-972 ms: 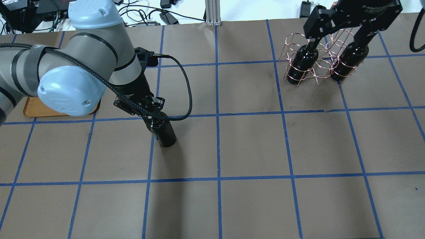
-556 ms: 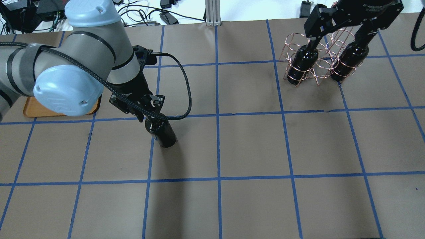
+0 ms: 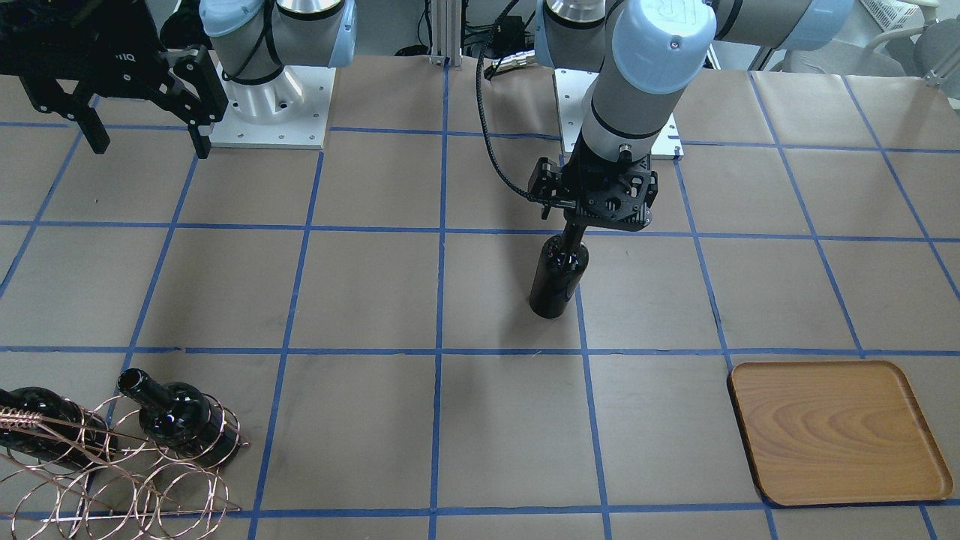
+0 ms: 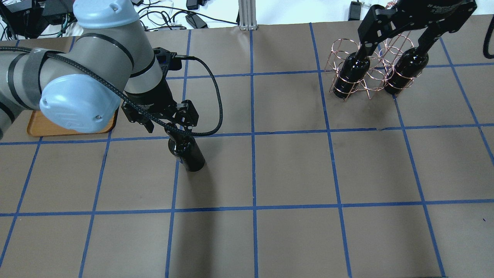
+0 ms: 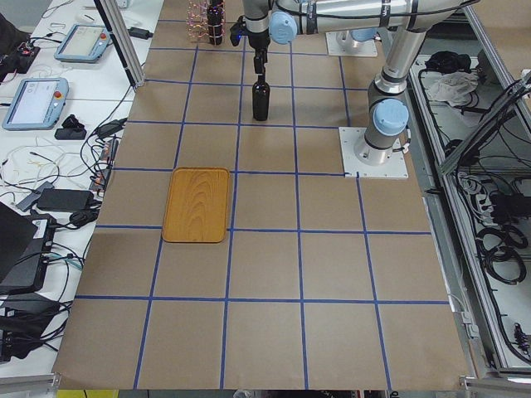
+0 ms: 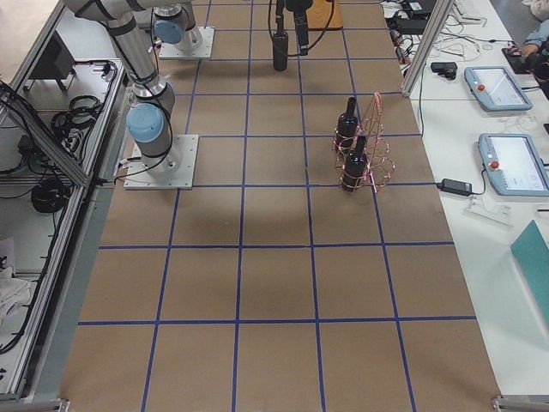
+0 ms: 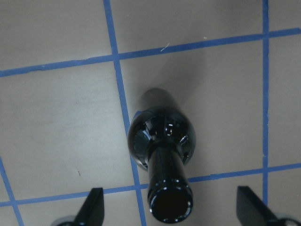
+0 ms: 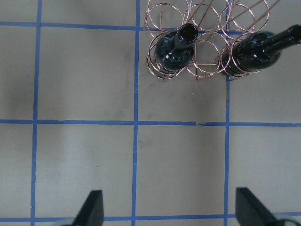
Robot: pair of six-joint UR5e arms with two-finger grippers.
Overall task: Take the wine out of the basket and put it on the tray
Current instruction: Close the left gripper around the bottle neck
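A near-black wine bottle (image 4: 189, 154) stands upright on the table, also in the front view (image 3: 555, 281) and the left wrist view (image 7: 162, 141). My left gripper (image 4: 171, 123) is open, its fingers (image 7: 91, 209) wide apart on either side of the bottle's mouth, not touching it. The copper wire basket (image 4: 370, 65) at the far right holds two more bottles (image 4: 349, 75) (image 4: 405, 73). My right gripper (image 4: 393, 44) is open and empty above the basket. The wooden tray (image 3: 836, 431) lies bare; overhead, my left arm hides most of the tray (image 4: 42, 127).
The table is brown paper with a blue tape grid. Cables and boxes lie beyond the far edge (image 4: 193, 17). An aluminium post (image 4: 247, 15) stands at the far middle. The left arm's cable (image 4: 220, 112) loops beside the standing bottle.
My left gripper has opened and let go of the bottle's neck; the bottle stays standing in place. My right gripper has drifted slightly right above the basket.
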